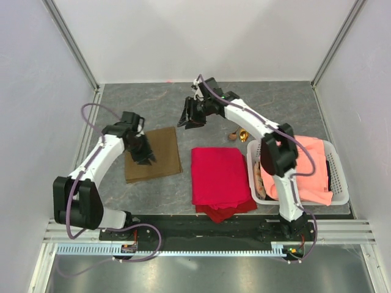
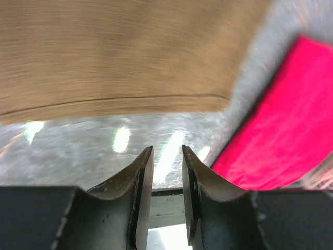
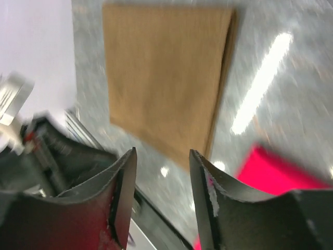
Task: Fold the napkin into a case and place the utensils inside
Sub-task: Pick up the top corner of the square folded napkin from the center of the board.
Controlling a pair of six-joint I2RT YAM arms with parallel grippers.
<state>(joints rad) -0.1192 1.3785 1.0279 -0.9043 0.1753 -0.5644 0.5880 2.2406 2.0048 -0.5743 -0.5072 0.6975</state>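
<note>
One thin, matte olive-brown fabric napkin (image 1: 166, 152) lies flat on the grey speckled worktop (image 1: 153, 104), left of centre. It is already doubled, and a layer edge shows along one side in the left wrist view. From above it looks almost as wide as it is deep and sits a little skewed to the near edge, so I read no strong long axis. It is not yet the narrow case the task wants.

The left pincer (image 1: 146, 157) hangs over the napkin's left half. Its jaws are parted by a narrow gap with nothing between them. The right pincer (image 1: 193, 119) is raised just past the napkin's far right corner, with its jaws wider apart and also empty. Its wrist view looks back across the whole cloth.

What matters for the next fold, in my judgement, is that the left arm is directly over the cloth while the right arm can reach only the far right corner. A fold towards either side would need both.

Two small utensils, one shiny gold metal and one matte brown, lie to the right of the right pincer, close to the rim of the white plastic basket (image 1: 344, 183). They are well apart from the napkin and nearer the right arm. The gold one's handle points towards the back of the worktop.

The bright red folded cloth (image 1: 219, 174) lies between the napkin and the basket, just beside the napkin's right edge. A salmon-orange cloth (image 1: 308, 165) fills the basket.
</note>
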